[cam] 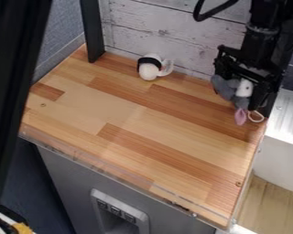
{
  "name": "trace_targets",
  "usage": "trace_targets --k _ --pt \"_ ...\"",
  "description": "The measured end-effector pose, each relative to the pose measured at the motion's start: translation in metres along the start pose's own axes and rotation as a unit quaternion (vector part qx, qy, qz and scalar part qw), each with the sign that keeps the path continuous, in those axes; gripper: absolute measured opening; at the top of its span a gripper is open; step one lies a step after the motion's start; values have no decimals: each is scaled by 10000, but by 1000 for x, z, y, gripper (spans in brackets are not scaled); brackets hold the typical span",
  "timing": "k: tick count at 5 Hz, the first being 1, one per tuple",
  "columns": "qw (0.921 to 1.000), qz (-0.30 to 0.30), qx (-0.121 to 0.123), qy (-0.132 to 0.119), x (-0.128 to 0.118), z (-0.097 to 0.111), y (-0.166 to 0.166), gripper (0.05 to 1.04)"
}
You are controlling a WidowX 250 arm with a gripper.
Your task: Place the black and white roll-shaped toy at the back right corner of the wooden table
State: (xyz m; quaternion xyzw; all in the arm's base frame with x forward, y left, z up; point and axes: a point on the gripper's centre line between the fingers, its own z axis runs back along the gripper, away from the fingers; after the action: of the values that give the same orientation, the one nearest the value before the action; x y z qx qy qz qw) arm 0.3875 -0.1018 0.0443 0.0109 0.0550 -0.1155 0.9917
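"Grey, white and pink plush made up the soft toy (223,87) at the far right corner of the pale-and-reddish striped wooden worktop (133,121). A pink, pointed piece (241,116) hung at its lower end, just beside a thin white loop (257,117)."

"And the black two-finger tool (250,91)?"

"It was located directly at that toy, hanging down from the upper right of the view and partly covering the plush. Whether it was clamped on the toy or merely around it could not be told."

"Which object lay towards the rear edge?"

"A small, rounded, white plush object with a black band (149,68), well apart from the tool. A curved white piece (166,67) adjoined its right side."

"What bounded the worktop?"

"Behind it stood a whitewashed wood-plank panel (161,34), with an upright black post (93,32) at the far left corner. A transparent strip (127,172) ran along the near edge, above a grey cabinet front (66,176) bearing a lighter grey panel with dark buttons (115,210)."

"And to the right?"

"A silvery-white surface (286,121) lay beside the worktop, with light wooden flooring (271,205) below. A black cable (213,12) curved across the top, left of the arm (265,27)."
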Motion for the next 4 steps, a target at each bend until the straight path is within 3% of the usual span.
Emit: trace_targets --k 2,3,4 --pt "9981 603 -31 -82 7 -30 0 1007" --pt "9984 541 -37 -151 7 -35 1 960" --pt "9994 288 -13 -176 7 -37 1 805"
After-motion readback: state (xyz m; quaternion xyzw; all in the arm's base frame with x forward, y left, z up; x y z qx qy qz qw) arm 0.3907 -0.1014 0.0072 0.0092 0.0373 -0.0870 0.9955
